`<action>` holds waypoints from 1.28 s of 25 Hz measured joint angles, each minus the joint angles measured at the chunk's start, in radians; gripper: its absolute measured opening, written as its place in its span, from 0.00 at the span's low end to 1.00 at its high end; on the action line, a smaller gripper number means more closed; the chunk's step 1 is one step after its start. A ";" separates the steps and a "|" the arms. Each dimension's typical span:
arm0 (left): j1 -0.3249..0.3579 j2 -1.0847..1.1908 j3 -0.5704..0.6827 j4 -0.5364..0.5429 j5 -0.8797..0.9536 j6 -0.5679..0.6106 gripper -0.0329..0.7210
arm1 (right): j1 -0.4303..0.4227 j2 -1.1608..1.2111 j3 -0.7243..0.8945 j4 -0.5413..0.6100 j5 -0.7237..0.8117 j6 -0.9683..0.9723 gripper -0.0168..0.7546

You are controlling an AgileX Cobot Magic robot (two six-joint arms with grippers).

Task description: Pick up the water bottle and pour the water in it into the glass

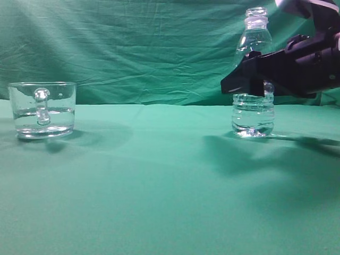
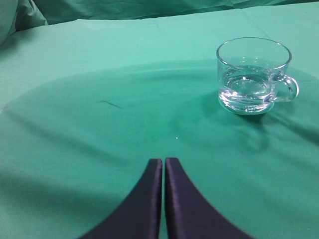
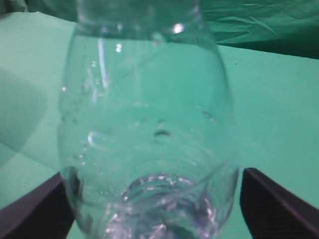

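The water bottle (image 1: 254, 79), upright on the green cloth (image 1: 159, 186), is flanked by the spread right gripper (image 3: 154, 199); closing is judged next, with the glass (image 1: 42, 109) well apart.

We see a desk (image 1: 159, 202) covered in a wrinkled green cloth. On it, to the left in the exterior view, stands the glass (image 1: 42, 109), upright and holding some clear water (image 1: 32, 119). Well apart to the right stands the water bottle (image 1: 253, 114), upright, its ribbed base resting on the cloth.
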 joint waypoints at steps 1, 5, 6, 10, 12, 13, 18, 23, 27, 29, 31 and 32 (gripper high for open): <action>0.000 0.000 0.000 0.000 0.000 0.000 0.04 | 0.000 -0.002 0.000 0.000 0.002 0.016 0.78; 0.000 0.000 0.000 0.000 0.000 0.000 0.04 | 0.000 -0.062 0.000 0.002 0.032 0.049 0.83; 0.000 0.000 0.000 0.000 0.000 0.000 0.04 | 0.000 -0.095 0.000 0.002 0.054 0.050 0.80; 0.000 0.000 0.000 0.000 0.000 0.000 0.04 | 0.000 -0.225 0.000 0.002 0.132 0.056 0.80; 0.000 0.000 0.000 0.000 0.000 0.000 0.04 | 0.000 -0.292 0.000 -0.002 0.154 0.058 0.80; 0.000 0.000 0.000 0.000 0.000 0.000 0.04 | 0.000 -0.323 0.000 -0.003 0.162 0.065 0.80; 0.000 0.000 0.000 0.000 0.000 0.000 0.04 | 0.000 -0.494 0.000 -0.049 0.269 0.146 0.80; 0.000 0.000 0.000 0.000 0.000 0.000 0.04 | 0.000 -0.678 0.004 -0.179 0.458 0.233 0.30; 0.000 0.000 0.000 0.000 0.000 0.000 0.04 | 0.000 -0.851 0.010 -0.295 0.610 0.403 0.02; 0.000 0.000 0.000 0.000 0.000 0.000 0.04 | 0.000 -0.928 0.010 -0.349 0.658 0.465 0.02; 0.000 0.000 0.000 0.000 0.000 0.000 0.04 | 0.000 -1.008 0.012 -0.405 0.678 0.523 0.02; 0.000 0.000 0.000 0.000 0.000 0.000 0.04 | 0.000 -1.040 0.012 -0.422 0.684 0.551 0.02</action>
